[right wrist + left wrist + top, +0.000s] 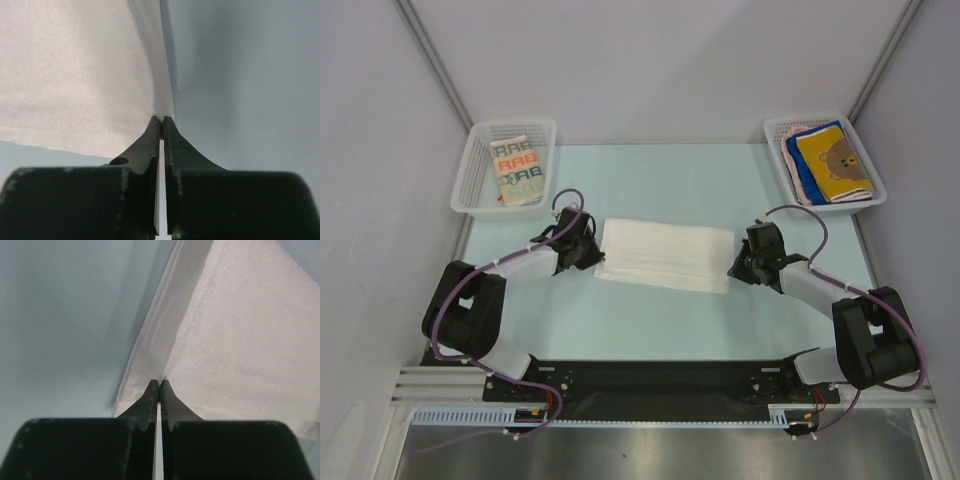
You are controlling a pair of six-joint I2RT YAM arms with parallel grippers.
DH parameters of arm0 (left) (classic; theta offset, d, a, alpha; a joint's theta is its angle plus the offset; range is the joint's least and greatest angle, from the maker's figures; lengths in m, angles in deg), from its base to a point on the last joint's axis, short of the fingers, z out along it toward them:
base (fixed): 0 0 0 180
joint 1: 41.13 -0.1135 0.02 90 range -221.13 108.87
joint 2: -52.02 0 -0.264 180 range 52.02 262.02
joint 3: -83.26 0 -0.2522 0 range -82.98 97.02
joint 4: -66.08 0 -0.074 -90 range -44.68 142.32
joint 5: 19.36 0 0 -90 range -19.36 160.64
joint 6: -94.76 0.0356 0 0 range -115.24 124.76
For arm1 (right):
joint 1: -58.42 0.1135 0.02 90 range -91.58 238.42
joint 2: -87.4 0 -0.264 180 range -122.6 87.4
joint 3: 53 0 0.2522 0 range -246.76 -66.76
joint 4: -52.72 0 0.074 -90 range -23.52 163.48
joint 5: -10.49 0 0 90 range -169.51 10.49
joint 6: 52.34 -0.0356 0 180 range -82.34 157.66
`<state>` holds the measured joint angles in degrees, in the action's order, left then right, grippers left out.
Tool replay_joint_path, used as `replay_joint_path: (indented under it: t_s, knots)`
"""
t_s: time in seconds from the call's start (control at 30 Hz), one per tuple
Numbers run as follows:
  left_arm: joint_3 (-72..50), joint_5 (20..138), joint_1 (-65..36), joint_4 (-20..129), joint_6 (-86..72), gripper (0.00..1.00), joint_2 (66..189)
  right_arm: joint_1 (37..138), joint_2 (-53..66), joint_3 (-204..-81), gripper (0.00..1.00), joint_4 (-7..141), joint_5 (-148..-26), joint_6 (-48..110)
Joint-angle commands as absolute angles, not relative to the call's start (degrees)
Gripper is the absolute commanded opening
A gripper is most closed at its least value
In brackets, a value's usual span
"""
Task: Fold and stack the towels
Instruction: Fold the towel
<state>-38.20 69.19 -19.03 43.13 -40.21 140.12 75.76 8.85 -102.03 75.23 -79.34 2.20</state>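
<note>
Rows of coloured letters — roughly "RAB" — on the cream towel (pixel 517 170) in the left basket (pixel 469 186)

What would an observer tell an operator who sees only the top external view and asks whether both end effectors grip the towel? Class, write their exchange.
Observer: Left wrist view: the left end effector is shut, tips pinching the white towel at its edge.
Operator: And the right one?
Observer: Right wrist view: the right end effector is shut on the towel's edge too.
Operator: Is the towel a single layer there?
Observer: No, the left wrist view shows layers, one over another.
</note>
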Motion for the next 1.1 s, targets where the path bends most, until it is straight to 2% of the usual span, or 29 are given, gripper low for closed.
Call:
replay_joint_path:
  t_s: [0.0, 0.3, 1.07]
  knots:
    - [-34.2, 67.6, -19.2, 42.3, -38.7, 0.00, 138.9, 75.6, 10.4, -104.7, 0.00, 76.9, -78.9, 3.1]
    - [-31.0, 67.5, -20.0, 39.1, -36.5, 0.00, 136.7, 75.6, 15.1, -107.5, 0.00, 81.6, -78.9, 3.6]
    - [-36.9, 68.9, -21.9, 39.2, -35.6, 0.00, 131.2, 79.8, 20.5, -106.0, 0.00, 84.9, -79.9, 1.9]
